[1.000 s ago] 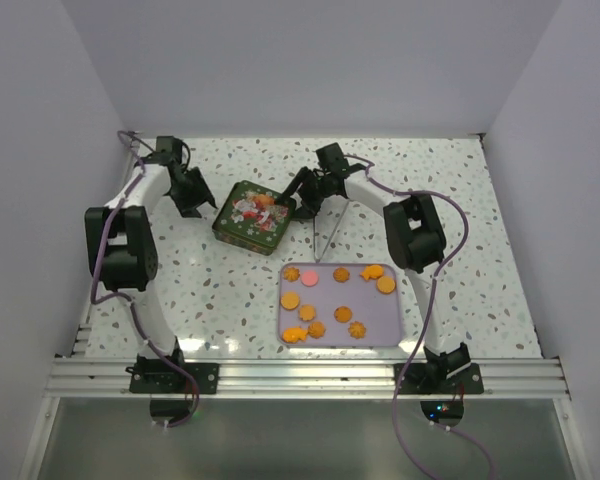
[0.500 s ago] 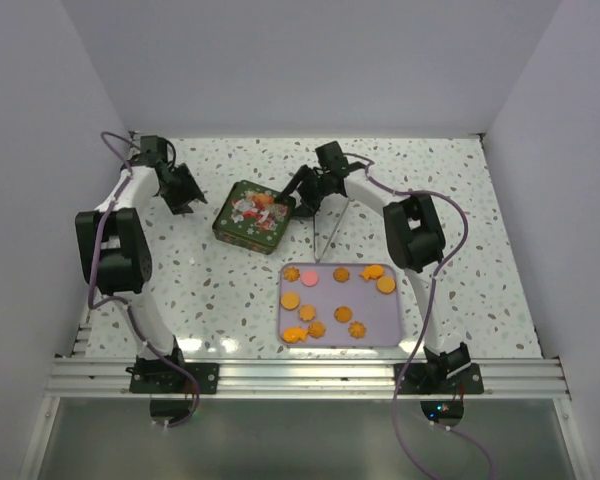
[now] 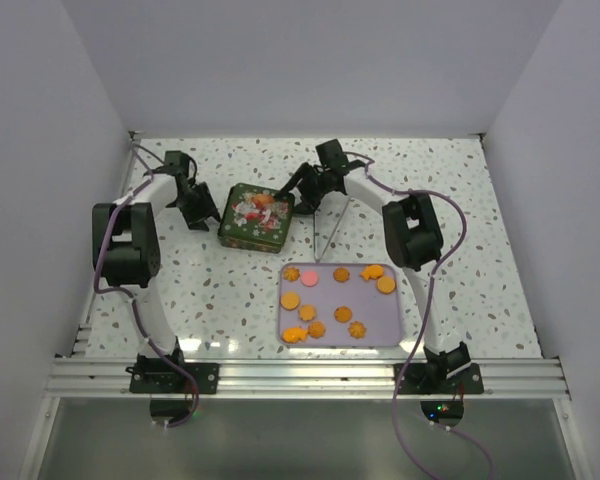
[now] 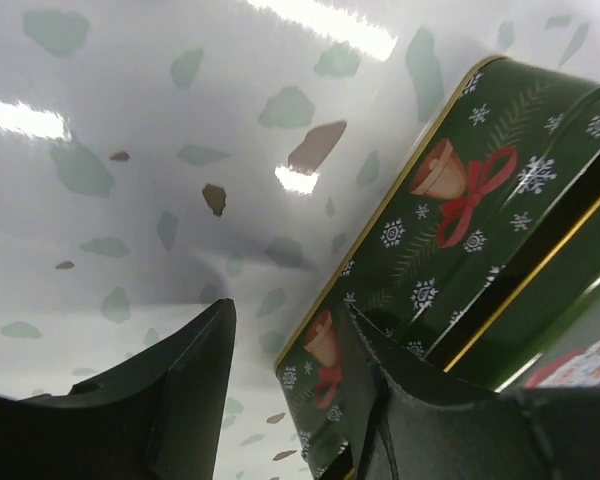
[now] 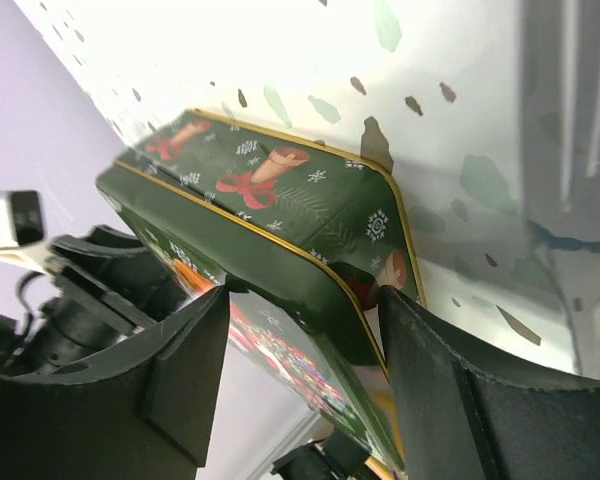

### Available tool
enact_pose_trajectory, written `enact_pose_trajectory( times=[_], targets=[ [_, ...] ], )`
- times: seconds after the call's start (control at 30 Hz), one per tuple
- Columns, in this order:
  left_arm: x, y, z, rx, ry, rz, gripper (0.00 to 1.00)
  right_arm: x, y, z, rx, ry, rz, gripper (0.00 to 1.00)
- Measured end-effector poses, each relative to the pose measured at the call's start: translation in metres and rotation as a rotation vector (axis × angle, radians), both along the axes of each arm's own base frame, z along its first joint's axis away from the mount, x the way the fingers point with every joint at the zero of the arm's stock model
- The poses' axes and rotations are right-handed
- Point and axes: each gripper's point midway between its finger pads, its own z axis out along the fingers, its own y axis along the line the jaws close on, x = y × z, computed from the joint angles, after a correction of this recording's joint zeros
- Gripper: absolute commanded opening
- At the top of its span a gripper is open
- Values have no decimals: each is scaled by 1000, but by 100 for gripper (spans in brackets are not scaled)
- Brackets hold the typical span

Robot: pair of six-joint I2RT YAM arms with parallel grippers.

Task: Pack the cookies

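Small flat cookies, orange rounds and stars plus one pink round, lie face-up with no long axis on a lavender rectangular tray, arm-base side of the green square Christmas tin. The left gripper is half-parted and empty beside the tin; the right gripper clamps its corner.

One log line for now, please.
left fingers open beside green Christmas-print tin | right fingers grip its lid | flat orange cookies on lilac tray
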Motion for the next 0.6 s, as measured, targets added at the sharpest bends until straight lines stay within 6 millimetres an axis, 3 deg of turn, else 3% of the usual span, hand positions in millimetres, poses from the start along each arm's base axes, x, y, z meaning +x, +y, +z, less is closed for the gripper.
enact_pose_trajectory(
  times=[0.17,0.6],
  targets=[
    [-20,-7,-9,-17,44,-16,50,7,0,-1,0,6,-32,64],
    [-37,-42,-7,0,60,-113,50,28,-5,-3,-39,-34,-96,68]
  ],
)
